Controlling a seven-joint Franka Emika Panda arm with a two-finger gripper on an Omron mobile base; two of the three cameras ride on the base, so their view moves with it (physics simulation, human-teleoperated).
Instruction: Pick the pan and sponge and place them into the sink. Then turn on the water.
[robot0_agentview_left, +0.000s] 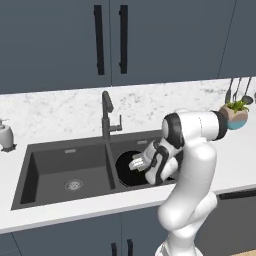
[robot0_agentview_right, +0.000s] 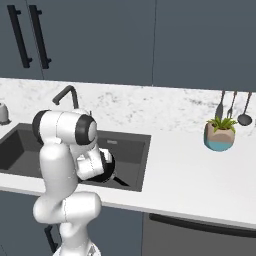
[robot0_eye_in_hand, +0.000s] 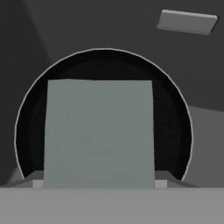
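The pan (robot0_agentview_left: 131, 165) is lying flat in the right basin of the sink (robot0_agentview_left: 45, 172), and the gripper (robot0_agentview_left: 138, 163) is hanging just above it with the hand bent down into the basin. In the hand view a grey-blue rectangle, which I am judging to be the sponge (robot0_eye_in_hand: 99, 131), is sitting between the camera and the black pan (robot0_eye_in_hand: 30, 131), and small pieces of the finger tips (robot0_eye_in_hand: 161, 180) are showing at both of its lower corners. So the fingers are standing apart with the sponge between them. I cannot tell if they are pressing it or are already letting it go.

I am thinking the sponge is being brought over the pan because the pan is already covering part of this basin, so the sponge can be landing on top of it. The left basin is showing its bare round drain (robot0_agentview_left: 73, 185).

The dark gooseneck faucet (robot0_agentview_left: 107, 114) is standing behind the divider, and no stream is coming from it, so the water step is not yet done. The counter (robot0_agentview_right: 190, 175) is white, the back wall is looking like pale marble, and dark blue cabinets (robot0_agentview_left: 60, 40) are hanging above. A white soap dispenser (robot0_agentview_left: 6, 135) is standing at the left end. On the right a small potted plant (robot0_agentview_right: 220, 134) is standing below some hanging utensils (robot0_agentview_right: 232, 107)
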